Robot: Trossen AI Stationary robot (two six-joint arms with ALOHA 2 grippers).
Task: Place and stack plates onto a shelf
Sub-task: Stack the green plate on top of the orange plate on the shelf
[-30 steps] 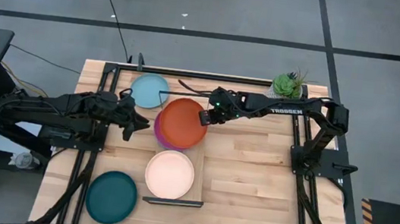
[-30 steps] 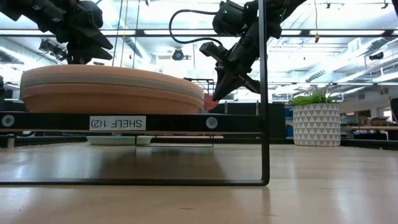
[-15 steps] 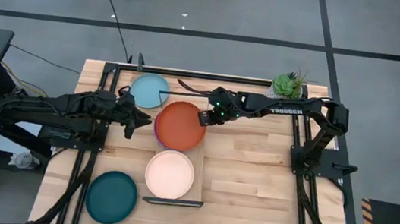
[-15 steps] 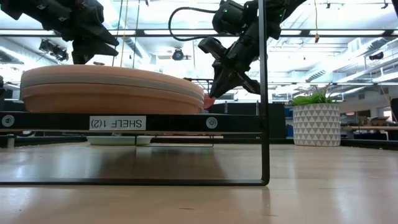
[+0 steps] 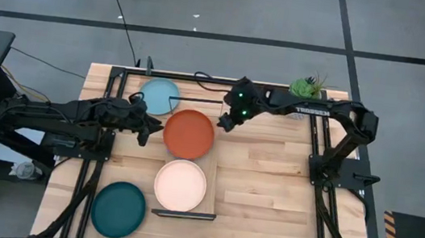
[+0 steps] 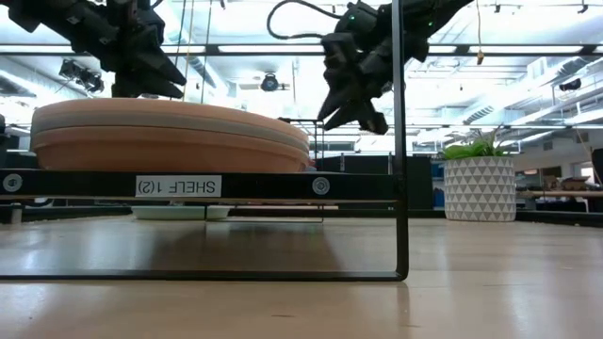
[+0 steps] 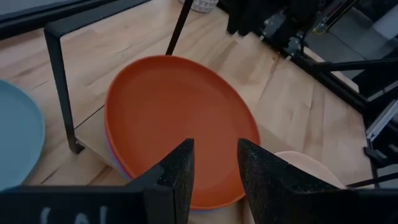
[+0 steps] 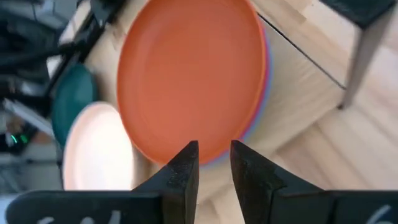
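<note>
The orange plate (image 5: pixel 189 133) lies flat on top of a stack on the shelf (image 5: pixel 211 185), with a thin magenta and bluish rim of the plates under it showing at its edge in the wrist views. It sits between the two hands. The right hand (image 5: pixel 224 124) hangs just off the plate's rim, lifted clear of it, fingers (image 8: pixel 185 167) a small way apart and holding nothing. The left hand (image 5: pixel 149 128) hovers just beside the opposite rim, its fingers (image 7: pixel 180 171) parted with a narrow gap, also empty.

Toward the near end of the shelf from both hands, the peach plate (image 5: pixel 181 185) tops a second stack; the low view shows that stack as a tan plate (image 6: pixel 160 148) under a grey-white layer. Behind the left hand, the light blue plate (image 5: pixel 157 96) rests on the tabletop (image 5: pixel 270 183). The dark teal plate (image 5: pixel 118 209) lies on the tabletop well away, beyond the peach one. A small potted plant (image 5: pixel 306 88) stands at the far corner behind the right arm.
</note>
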